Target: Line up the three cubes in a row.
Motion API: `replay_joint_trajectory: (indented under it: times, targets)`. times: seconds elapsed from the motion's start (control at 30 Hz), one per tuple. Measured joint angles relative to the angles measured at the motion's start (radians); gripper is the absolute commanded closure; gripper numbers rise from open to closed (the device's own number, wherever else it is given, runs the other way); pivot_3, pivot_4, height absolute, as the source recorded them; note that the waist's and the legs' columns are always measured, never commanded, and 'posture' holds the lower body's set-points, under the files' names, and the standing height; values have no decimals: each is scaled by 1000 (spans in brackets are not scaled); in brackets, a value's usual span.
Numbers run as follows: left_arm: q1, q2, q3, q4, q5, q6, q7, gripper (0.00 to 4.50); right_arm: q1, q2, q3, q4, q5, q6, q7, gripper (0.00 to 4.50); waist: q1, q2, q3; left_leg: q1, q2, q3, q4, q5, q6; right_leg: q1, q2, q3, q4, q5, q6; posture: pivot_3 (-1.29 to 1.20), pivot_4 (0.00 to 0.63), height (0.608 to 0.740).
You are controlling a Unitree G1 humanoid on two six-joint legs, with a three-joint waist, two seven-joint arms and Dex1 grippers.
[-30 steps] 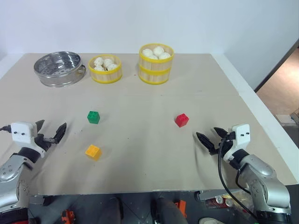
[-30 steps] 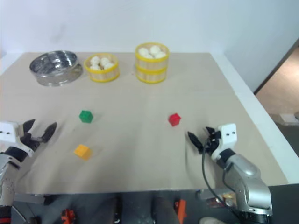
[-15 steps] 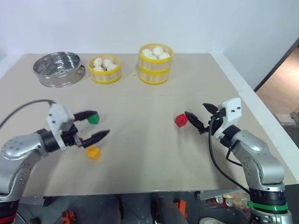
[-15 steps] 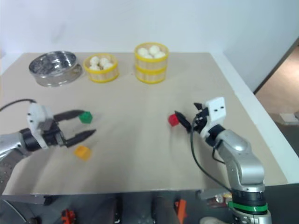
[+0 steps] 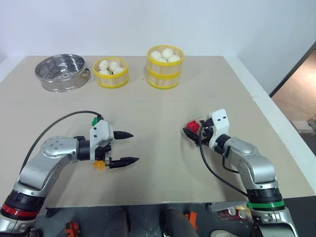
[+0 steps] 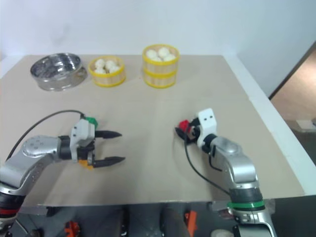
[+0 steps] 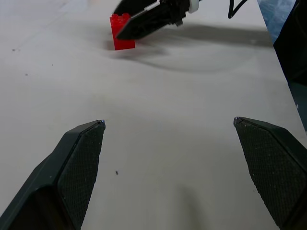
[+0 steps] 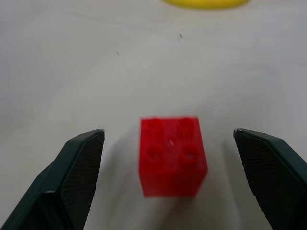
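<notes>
Red cube: on the bench, right of middle, studs up, between the right tool's spread fingers, not touching either.
Green cube: left of middle, just behind the left tool's white housing, mostly hidden.
Yellow cube: near the green one, closer to the front edge, partly under the left tool.
Right tool: released, jaws wide, one finger on each side of the red cube.
Left tool: released, grasping nothing, fingers spread over bare bench, pointing toward the red cube.
Bun baskets: two yellow ones at the back, the right one taller.
Steel steamer: back left corner.
</notes>
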Motion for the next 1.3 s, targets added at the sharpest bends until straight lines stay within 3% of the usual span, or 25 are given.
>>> replay_joint_trajectory:
  times: [0.07, 0.27, 0.3, 0.57, 0.87, 1.07, 1.3]
  targets:
    - [0, 0, -6, 0, 10, -9, -6, 0, 12, 7, 1, 12, -7, -2, 3, 1005, 0, 0, 0, 0, 0, 0, 0, 0, 0, 0, 0, 0, 0, 0, 1, 0, 150, 740]
    - [2, 0, -6, 0, 18, -9, -19, 0, 30, 24, 3, 12, -8, -3, 9, 3158, 0, 0, 0, 0, 0, 0, 0, 0, 0, 0, 0, 0, 0, 0, 1, 0, 150, 740]
    - [2, -1, -6, 0, 18, -9, -20, 0, 30, 24, 3, 12, -9, -3, 10, 3308, 0, 0, 0, 0, 0, 0, 0, 0, 0, 0, 0, 0, 0, 1, 1, 0, 150, 740]
    - [25, -23, -5, -4, 18, -3, -11, 0, -82, -24, 67, 97, -19, -22, 145, 3305, -1, 0, 0, 0, 0, 1, 1, 0, 0, 0, 0, 1, 0, 1, 1, 0, 150, 740]
    - [51, 9, 49, -10, 4, 19, -6, 0, -445, -120, 305, 421, -82, -236, 694, 3305, -1, 0, 0, 0, 0, 0, 1, 0, 0, -1, 2, 1, 1, 1, 0, 0, 150, 740]
    - [92, 27, 138, 31, -1, 6, -1, 0, -559, -77, 384, 739, -163, -473, 939, 3305, 0, 0, 0, 0, 0, 1, 1, -1, 1, -1, 1, 1, 1, 2, 4, 0, 150, 740]
    - [149, -14, 191, 30, -6, -24, 65, 0, -638, 2, 386, 926, -215, -617, 1027, 3305, -1, 1, 0, 0, 1, 1, 1, 0, 1, -2, 2, 1, 3, 3, 3, 0, 150, 740]
